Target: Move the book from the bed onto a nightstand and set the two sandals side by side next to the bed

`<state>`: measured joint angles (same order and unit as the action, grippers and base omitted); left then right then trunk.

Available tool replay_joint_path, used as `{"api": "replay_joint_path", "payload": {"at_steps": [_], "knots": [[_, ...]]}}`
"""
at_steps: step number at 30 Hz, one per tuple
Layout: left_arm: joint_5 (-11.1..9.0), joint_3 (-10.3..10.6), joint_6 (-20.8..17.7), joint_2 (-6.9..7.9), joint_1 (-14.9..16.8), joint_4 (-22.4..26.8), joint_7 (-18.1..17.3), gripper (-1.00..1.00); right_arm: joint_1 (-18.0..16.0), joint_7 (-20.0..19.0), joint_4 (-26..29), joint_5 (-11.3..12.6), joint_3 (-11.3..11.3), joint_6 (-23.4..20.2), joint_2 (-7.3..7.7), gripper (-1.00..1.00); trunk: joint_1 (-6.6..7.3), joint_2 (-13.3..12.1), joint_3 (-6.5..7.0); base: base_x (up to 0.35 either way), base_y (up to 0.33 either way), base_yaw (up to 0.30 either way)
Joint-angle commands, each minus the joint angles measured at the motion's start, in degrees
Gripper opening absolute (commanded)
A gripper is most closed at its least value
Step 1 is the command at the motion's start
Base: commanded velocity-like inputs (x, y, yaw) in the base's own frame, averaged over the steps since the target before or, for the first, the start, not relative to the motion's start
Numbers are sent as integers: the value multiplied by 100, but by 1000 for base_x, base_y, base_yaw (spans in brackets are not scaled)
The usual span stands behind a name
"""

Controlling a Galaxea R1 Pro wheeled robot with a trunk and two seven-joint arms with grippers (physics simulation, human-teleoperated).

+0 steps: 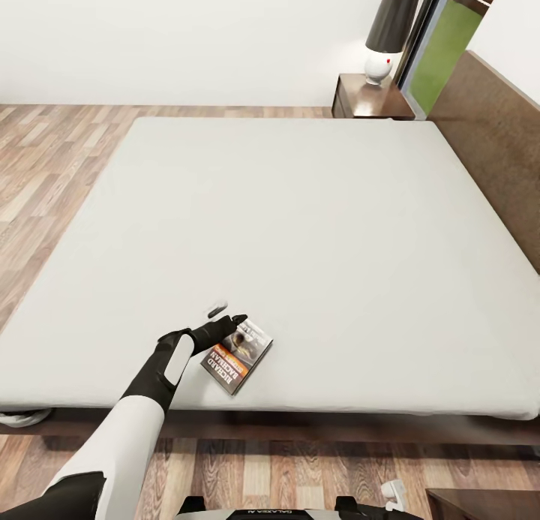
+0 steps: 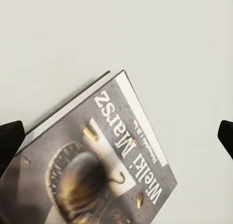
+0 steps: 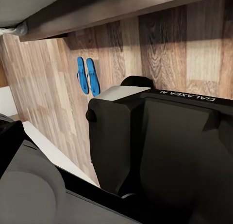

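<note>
Your left gripper [image 1: 234, 323] is over the book [image 1: 238, 355] at the near edge of the bed [image 1: 300, 227].

Your left arm reaches out across the pale mattress, and the wrist camera shows the gripper's two dark fingertips [image 2: 10, 139] spread wide, one each side of the book [image 2: 104, 168], nothing held between them. The book lies flat, cover up, at an angle to the bed's edge. Far across the bed, the nightstand [image 1: 371, 100] sits by the headboard with a dark-shaded lamp [image 1: 390, 32] on it. Your right wrist camera shows the two blue sandals [image 3: 88, 76] lying side by side on the wood floor [image 3: 58, 78] beside the bed frame [image 3: 111, 13]; I can't tell how the right gripper stands.
</note>
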<state>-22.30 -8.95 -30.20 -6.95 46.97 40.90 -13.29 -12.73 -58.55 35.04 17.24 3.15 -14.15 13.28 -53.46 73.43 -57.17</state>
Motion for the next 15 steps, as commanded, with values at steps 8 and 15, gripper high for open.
{"api": "replay_joint_path", "payload": {"at_steps": [8,15], "knots": [[-20,-36,-53,-8,3,5,-16,100,-1,2,3,60,28,-52,7,100,0,2,-3,0,0,0],[-20,-36,-55,-8,1,5,-16,100,-1,-7,3,60,28,-52,7,100,0,2,-3,0,-12,0]]}}
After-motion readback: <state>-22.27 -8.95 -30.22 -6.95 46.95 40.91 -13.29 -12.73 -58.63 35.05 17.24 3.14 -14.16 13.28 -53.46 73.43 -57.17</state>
